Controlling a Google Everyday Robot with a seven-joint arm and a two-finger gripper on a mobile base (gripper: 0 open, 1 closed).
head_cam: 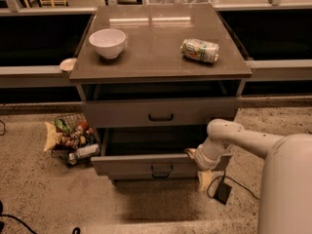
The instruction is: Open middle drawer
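Observation:
The grey-brown cabinet (156, 62) stands in the middle of the camera view. The middle drawer (126, 165) is pulled out toward me, with its dark inside showing and its small dark handle (161, 168) at the centre of the front. My gripper (196, 156) is at the right end of that drawer's front, at its top edge, on the white arm (243, 138) that comes in from the right. The top drawer (122, 115) above is shut. The lowest drawer is mostly hidden under the open one; only its handle (161, 175) shows.
A white bowl (107, 43) and a can lying on its side (200, 50) are on the cabinet top. A wire basket of snack packets (68, 140) sits on the floor at the left. A small black box with a cable (223, 191) lies on the floor at the right.

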